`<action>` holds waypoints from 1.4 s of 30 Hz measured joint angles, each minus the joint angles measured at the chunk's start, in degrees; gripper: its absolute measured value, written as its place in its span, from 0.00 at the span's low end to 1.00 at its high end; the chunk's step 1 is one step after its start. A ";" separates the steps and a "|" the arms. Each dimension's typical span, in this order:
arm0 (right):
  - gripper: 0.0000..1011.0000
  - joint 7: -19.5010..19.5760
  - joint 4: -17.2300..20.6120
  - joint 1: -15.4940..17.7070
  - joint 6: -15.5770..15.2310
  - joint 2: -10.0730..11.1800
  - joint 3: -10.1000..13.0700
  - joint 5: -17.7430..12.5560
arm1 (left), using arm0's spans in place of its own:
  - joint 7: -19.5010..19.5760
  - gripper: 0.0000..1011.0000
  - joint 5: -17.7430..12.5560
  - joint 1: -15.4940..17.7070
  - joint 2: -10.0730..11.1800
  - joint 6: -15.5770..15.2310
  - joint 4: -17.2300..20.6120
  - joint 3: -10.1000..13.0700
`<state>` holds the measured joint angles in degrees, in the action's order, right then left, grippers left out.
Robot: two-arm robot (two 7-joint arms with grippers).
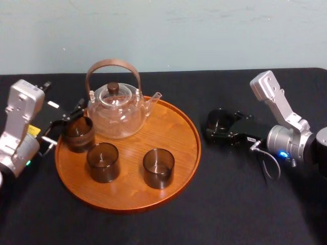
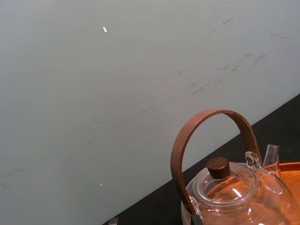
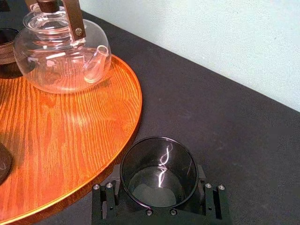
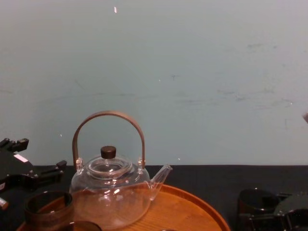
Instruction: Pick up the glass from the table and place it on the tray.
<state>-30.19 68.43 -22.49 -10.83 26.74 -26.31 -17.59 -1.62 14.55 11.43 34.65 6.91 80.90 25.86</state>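
One glass [image 3: 158,164], pinched between fingers of right gripper [image 3: 158,199], beside tray [image 3: 70,140]; placing outstanding. Also: left gripper [image 1: 74,116] at tray's left rim.

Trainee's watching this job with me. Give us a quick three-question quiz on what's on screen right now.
1. True or false: the glass held by the right gripper already stands on the tray.
2. What stands at the tray's back? A a steel kettle; B a clear teapot; C a bottle.
3. On which of the robot's sides of the tray is that glass?
Key: 1 false; 2 B; 3 right, at the black table. The left gripper is at the tray's left edge.
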 joint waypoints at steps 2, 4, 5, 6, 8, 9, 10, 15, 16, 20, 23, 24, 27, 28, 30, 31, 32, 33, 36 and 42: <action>0.90 -0.01 0.01 0.01 0.00 0.01 0.01 -0.02 | 0.00 0.99 0.00 0.00 0.00 0.00 0.00 0.00; 0.89 -0.01 0.01 0.01 0.00 0.01 0.02 -0.03 | 0.00 0.99 0.00 0.00 0.00 0.00 0.00 0.00; 0.89 -0.02 0.01 0.02 0.00 0.01 0.02 -0.03 | 0.00 0.99 0.00 0.00 0.00 0.00 0.00 0.00; 0.89 -0.02 0.01 0.02 0.01 0.01 0.04 -0.04 | 0.00 0.99 0.00 0.00 0.00 0.00 0.00 0.00; 0.89 -0.04 0.01 0.03 0.00 0.01 0.04 -0.06 | 0.00 0.99 0.00 0.00 0.00 0.00 0.00 0.00; 0.89 -0.04 0.01 0.03 0.00 0.01 0.04 -0.06 | 0.00 0.99 0.00 0.00 0.00 0.00 0.00 0.00; 0.89 -0.04 0.01 0.04 0.01 0.02 0.04 -0.08 | 0.00 0.99 0.00 0.00 0.00 0.00 0.00 0.00; 0.89 -0.51 0.93 0.71 0.28 0.61 0.63 -0.64 | 0.00 0.99 0.00 0.00 0.00 0.00 0.00 0.00; 0.89 -0.75 1.82 1.09 0.43 1.11 1.02 -0.95 | 0.00 0.99 0.00 0.00 0.00 0.00 0.00 0.00; 0.89 -1.24 4.23 1.91 0.65 2.48 1.86 -1.63 | 0.00 0.99 0.00 0.00 0.00 0.00 0.00 0.00; 0.89 -1.45 6.18 2.36 0.79 3.51 2.38 -2.04 | 0.00 0.99 0.00 0.00 0.00 0.00 0.00 0.00; 0.89 -1.49 6.61 2.43 0.82 3.74 2.49 -2.11 | 0.00 0.99 0.00 0.00 0.00 0.00 0.00 0.00; 0.89 -1.86 8.02 2.53 0.98 4.48 2.74 -2.44 | 0.00 0.99 0.00 0.00 0.00 0.00 0.00 0.00; 0.89 -1.97 8.30 2.51 1.07 4.61 2.75 -2.50 | 0.00 0.99 0.00 0.00 0.00 0.00 0.00 0.00; 0.89 -2.48 8.85 2.20 1.42 4.87 2.64 -2.58 | 0.00 0.99 0.00 0.00 0.00 0.00 0.00 0.00; 0.89 -2.86 9.04 1.87 1.70 4.92 2.38 -2.59 | 0.00 0.99 0.00 0.00 0.00 0.00 0.00 0.00; 0.89 -3.11 9.08 1.67 1.86 4.92 2.20 -2.59 | 0.00 0.99 0.00 0.00 0.00 0.00 0.00 0.00; 0.89 -3.36 9.10 1.45 2.01 4.91 2.01 -2.60 | 0.00 0.99 0.00 0.00 0.00 0.00 0.00 0.00; 0.89 -4.49 8.91 0.33 2.71 4.54 0.88 -2.56 | 0.00 0.99 0.00 0.00 0.00 0.00 0.00 0.00; 0.89 -6.51 7.29 -2.20 3.92 3.03 -1.68 -2.20 | 0.00 0.99 0.00 0.00 0.00 0.00 0.00 0.00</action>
<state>-36.70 75.71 -24.69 -6.91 29.77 -27.99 -19.79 -1.62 14.55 11.43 34.65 6.91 80.90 25.86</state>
